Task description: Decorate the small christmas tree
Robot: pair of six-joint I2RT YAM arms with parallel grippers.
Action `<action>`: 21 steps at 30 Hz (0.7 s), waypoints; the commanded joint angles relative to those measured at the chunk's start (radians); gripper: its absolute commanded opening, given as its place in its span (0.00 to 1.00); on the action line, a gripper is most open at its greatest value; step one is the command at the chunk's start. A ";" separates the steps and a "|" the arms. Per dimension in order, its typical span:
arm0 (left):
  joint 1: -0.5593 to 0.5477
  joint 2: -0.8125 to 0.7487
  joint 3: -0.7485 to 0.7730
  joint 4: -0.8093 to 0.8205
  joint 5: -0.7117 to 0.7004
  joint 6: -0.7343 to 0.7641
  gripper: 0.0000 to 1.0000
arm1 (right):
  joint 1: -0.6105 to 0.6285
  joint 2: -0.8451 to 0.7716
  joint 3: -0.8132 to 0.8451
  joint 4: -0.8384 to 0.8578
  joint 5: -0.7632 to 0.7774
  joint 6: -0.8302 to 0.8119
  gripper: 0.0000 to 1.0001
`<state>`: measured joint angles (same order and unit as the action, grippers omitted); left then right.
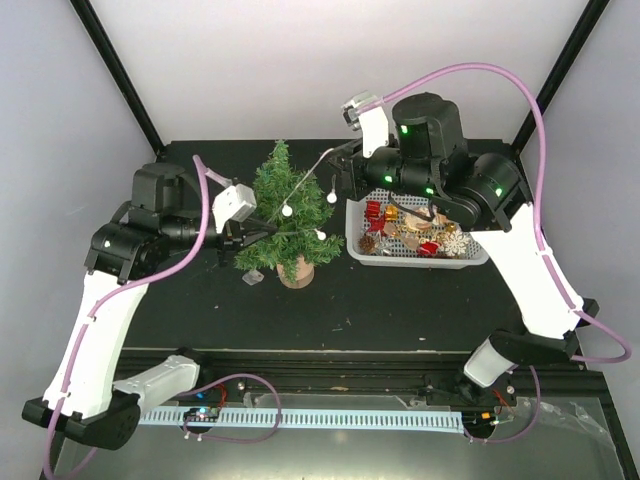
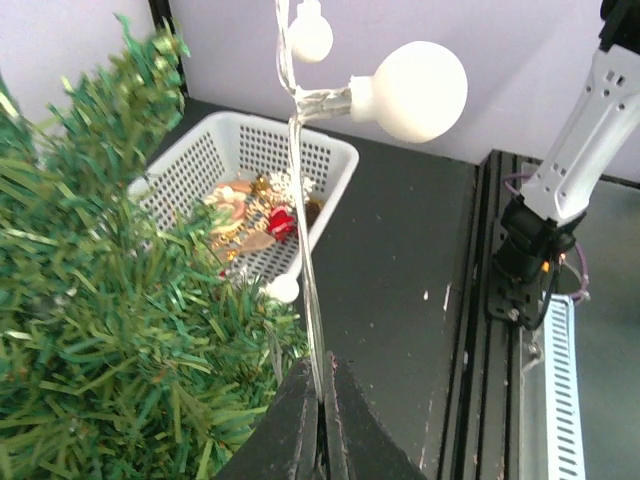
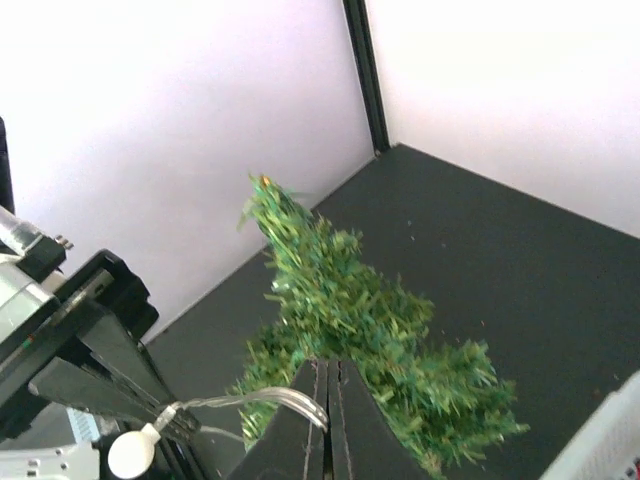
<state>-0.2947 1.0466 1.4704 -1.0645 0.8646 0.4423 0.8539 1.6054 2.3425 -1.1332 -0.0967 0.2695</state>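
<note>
- Top external view: the small christmas tree point(image 1: 288, 215) stands upright on its tan stump point(image 1: 295, 272), on the black table point(image 1: 400, 310) between the two arms and towards the back.
- A white basket point(image 1: 420, 259) sits just to the right of the tree, apart from it, and holds a jumble of red, gold and silver ornaments point(image 1: 415, 228).
- A light string point(image 1: 305, 185) of clear wire with round white bulbs runs across the tree's front, from upper right down to lower left.
- The left gripper point(image 1: 233, 238) sits at the tree's lower left edge, in the air clear of the branches.
- The right gripper point(image 1: 338, 160) hangs above the tree's upper right, near the basket's back corner.
- A small clear object point(image 1: 252, 277) lies on the table just left of the stump; it is too small to identify, possibly part of the lights.
- Left wrist view: the left gripper point(image 2: 322, 405) has its jaws pressed together on the light string point(image 2: 305, 220), which rises straight up from the fingertips to a large bulb point(image 2: 415, 90).
- The tree point(image 2: 100, 330) fills the left of this view, with the basket point(image 2: 335, 160) beyond it.
- Right wrist view: the right gripper point(image 3: 326, 375) is likewise clamped on the light string point(image 3: 270, 398), which trails left to a bulb point(image 3: 130, 455), with the tree point(image 3: 340, 320) right behind the fingertips.
</note>
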 commanded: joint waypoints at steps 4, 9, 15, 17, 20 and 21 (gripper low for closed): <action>0.042 -0.025 -0.021 0.107 0.058 -0.116 0.02 | -0.009 0.003 -0.001 0.265 -0.025 0.028 0.01; 0.070 -0.020 -0.025 0.179 0.085 -0.172 0.02 | -0.009 0.033 0.012 0.348 -0.053 0.026 0.01; 0.114 -0.020 -0.051 0.235 0.124 -0.215 0.02 | -0.009 0.098 0.060 0.395 -0.062 0.019 0.01; 0.132 -0.019 -0.063 0.256 0.141 -0.233 0.02 | -0.007 0.111 0.060 0.412 -0.061 0.015 0.01; 0.162 -0.019 -0.078 0.291 0.171 -0.266 0.02 | -0.009 0.129 0.062 0.435 -0.060 0.006 0.01; 0.172 -0.018 -0.084 0.305 0.182 -0.278 0.01 | -0.008 0.135 0.067 0.439 -0.060 0.001 0.01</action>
<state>-0.1589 1.0283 1.4010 -0.8284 0.9810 0.2279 0.8516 1.7283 2.3737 -0.7815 -0.1596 0.2893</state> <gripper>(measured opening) 0.027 0.012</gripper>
